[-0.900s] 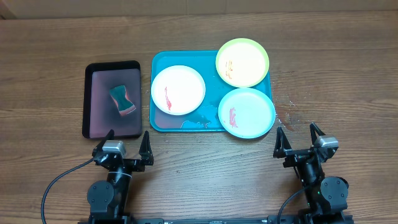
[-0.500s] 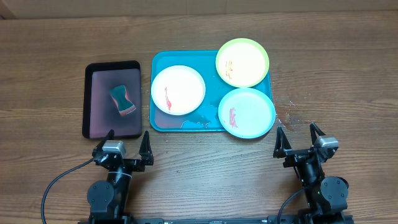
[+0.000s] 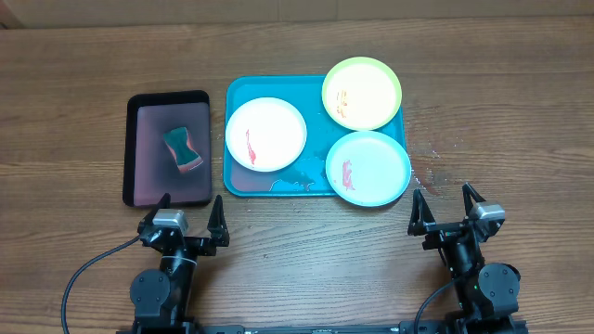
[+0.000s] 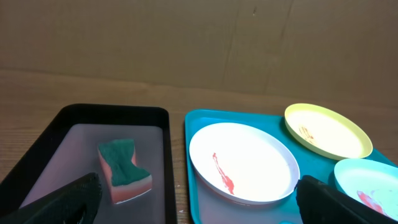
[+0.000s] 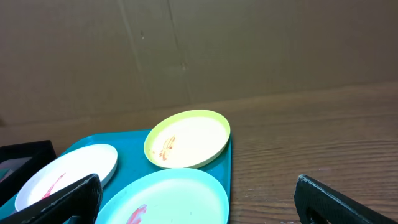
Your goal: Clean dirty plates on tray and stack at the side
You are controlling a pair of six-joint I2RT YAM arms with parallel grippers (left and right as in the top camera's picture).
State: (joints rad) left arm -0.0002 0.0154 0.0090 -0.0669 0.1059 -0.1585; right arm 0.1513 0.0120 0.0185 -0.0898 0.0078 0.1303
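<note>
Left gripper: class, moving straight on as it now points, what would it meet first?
Probably the black tray, which lies just ahead of the open left gripper; height is unclear, so it might pass over it.

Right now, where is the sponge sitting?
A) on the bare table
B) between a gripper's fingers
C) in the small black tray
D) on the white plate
C: the sponge lies inside the black tray, left of the teal tray.
</note>
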